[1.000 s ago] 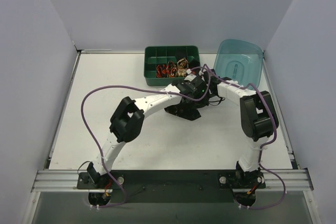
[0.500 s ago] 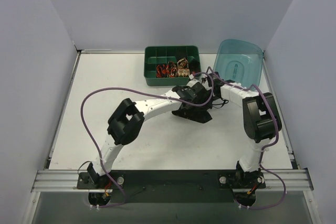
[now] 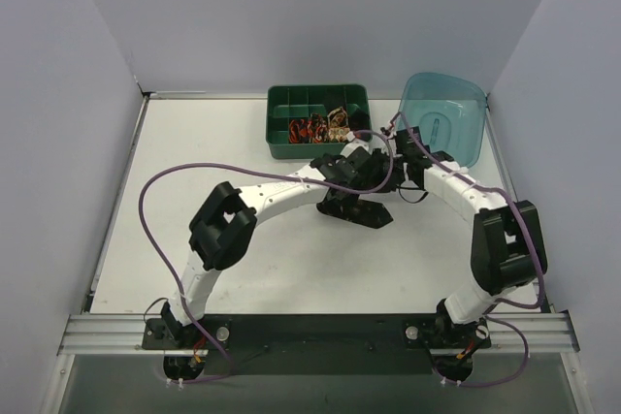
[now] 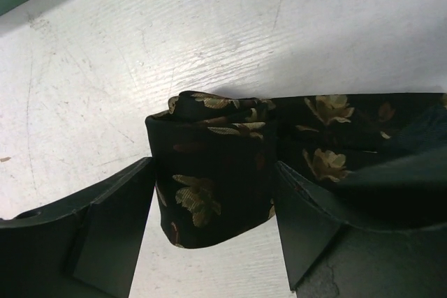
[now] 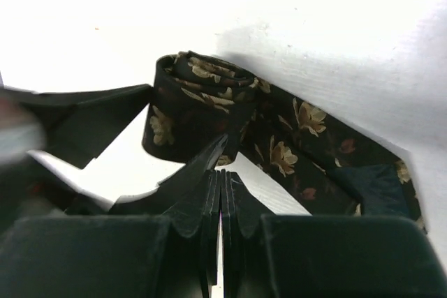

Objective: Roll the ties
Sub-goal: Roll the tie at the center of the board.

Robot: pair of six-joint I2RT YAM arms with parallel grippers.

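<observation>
While the left arm's elbow has drifted a little leftward over the last second, the left claw (image 4: pixel 213 167) has stayed just in front of the green tray (image 3: pixel 281 104). It pinches the rolled part of the tie (image 4: pixel 209 207), one finger against each side of the coil. The bigger change is on the right. That arm's elbow has swung outward and back toward the near edge, and its wrist has reached farther toward the teal tub (image 3: pixel 456 94). The right claw (image 5: pixel 222 172) is pressed together, its tip clear of the coil, by the left claw's finger. Whether any fabric is caught between the fingers is not clear. I judge the roll is only partly made: the left arm steadies it while the right shifts for another turn.

The coil sits on the white worktop (image 4: pixel 293 26) with its spiral end facing up, so its axis stands upright between the fingers. The unrolled strip leads off flat to the right, its long axis crosswise to the coil's.
</observation>
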